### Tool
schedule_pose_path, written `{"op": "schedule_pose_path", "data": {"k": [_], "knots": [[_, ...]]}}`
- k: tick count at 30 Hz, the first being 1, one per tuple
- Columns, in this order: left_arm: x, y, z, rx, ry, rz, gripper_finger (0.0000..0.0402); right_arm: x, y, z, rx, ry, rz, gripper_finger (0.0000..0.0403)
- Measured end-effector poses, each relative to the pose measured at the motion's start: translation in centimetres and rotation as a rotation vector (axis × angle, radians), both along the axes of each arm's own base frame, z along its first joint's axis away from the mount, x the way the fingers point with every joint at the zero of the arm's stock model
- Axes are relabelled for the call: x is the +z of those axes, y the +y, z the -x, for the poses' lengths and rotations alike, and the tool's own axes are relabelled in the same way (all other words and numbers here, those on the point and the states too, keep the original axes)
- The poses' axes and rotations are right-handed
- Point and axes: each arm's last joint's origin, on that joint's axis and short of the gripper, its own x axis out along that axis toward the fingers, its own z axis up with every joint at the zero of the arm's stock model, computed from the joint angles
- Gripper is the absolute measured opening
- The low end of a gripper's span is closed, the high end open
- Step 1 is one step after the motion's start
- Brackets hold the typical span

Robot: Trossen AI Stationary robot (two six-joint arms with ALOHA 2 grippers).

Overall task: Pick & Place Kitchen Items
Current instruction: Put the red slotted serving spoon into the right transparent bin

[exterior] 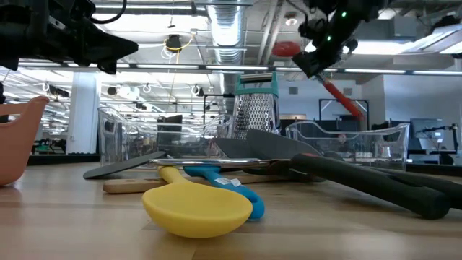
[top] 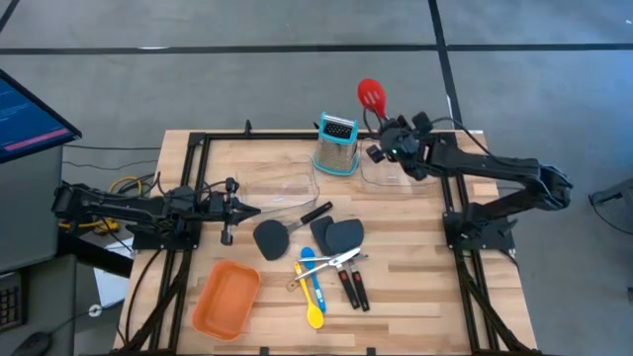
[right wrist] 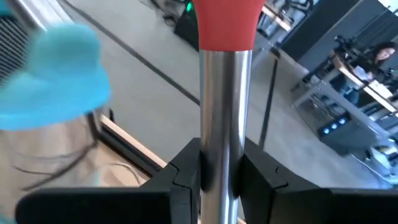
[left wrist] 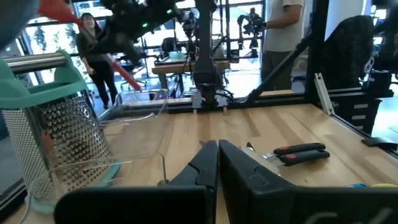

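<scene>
Red slotted spoon (top: 373,95) is up in the air over the bench's far right part, clamped by its steel shaft in my right gripper (top: 381,148), red head pointing out past the far edge. My right wrist camera shows both fingers (right wrist: 180,177) pinched on the shaft just under the red collar.

On to the surface: I'm working on a pale wooden bench (top: 425,287) in a black frame. A box grater (top: 336,144) with a teal handle stands near the middle of the far edge, with one clear bin (top: 277,186) on its left and another clear bin (top: 391,176) on its right, under the raised spoon. Mid-bench I see a grey spatula (top: 272,237), two darker spatulas (top: 341,234), steel tongs (top: 331,263), two black-handled tools (top: 354,289), a blue spoon (top: 307,265) and a yellow spoon (top: 315,307), which lies nearest the front edge. An orange tray (top: 226,300) sits at the near left corner.

Beyond the bench there's a grey floor, a monitor (top: 25,114) off the left side, and an open lab with ceiling lights where a person (left wrist: 93,56) stands well back.

My right arm reaches in from the right edge, wrist lifted. My left gripper (top: 252,209) hangs low at the left side, fingers shut on nothing, pointing toward the middle.
</scene>
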Motion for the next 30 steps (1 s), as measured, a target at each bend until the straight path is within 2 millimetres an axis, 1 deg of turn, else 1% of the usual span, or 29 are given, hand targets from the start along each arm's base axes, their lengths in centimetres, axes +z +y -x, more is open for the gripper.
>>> {"op": "schedule_pose_path", "data": {"k": [7,10,13,18,24,30], "knots": [[0.0,0.0,0.0,-0.002,0.0,0.0,0.0002,-3.2,-3.0,-1.0,-0.048,0.098,-0.083,0.0067],[0.0,0.0,0.0,-0.002,0.0,0.0,0.0002,-4.7,-3.9,-1.3,-0.067,0.148,-0.111,0.0067],[0.0,0.0,0.0,-0.002,0.0,0.0,0.0002,-5.7,-4.6,-1.3,-0.081,0.181,-0.137,0.0067],[0.0,0.0,0.0,-0.002,0.0,0.0,0.0002,-6.8,-5.3,-1.2,-0.101,0.227,-0.169,0.0067],[0.0,0.0,0.0,0.0,0.001,0.0,0.0002,-7.1,-5.4,-0.6,-0.1,0.271,-0.218,0.0067],[0.0,0.0,0.0,0.002,0.001,0.0,0.0002,-7.6,-5.4,0.3,-0.154,0.276,-0.288,0.0067]]}}
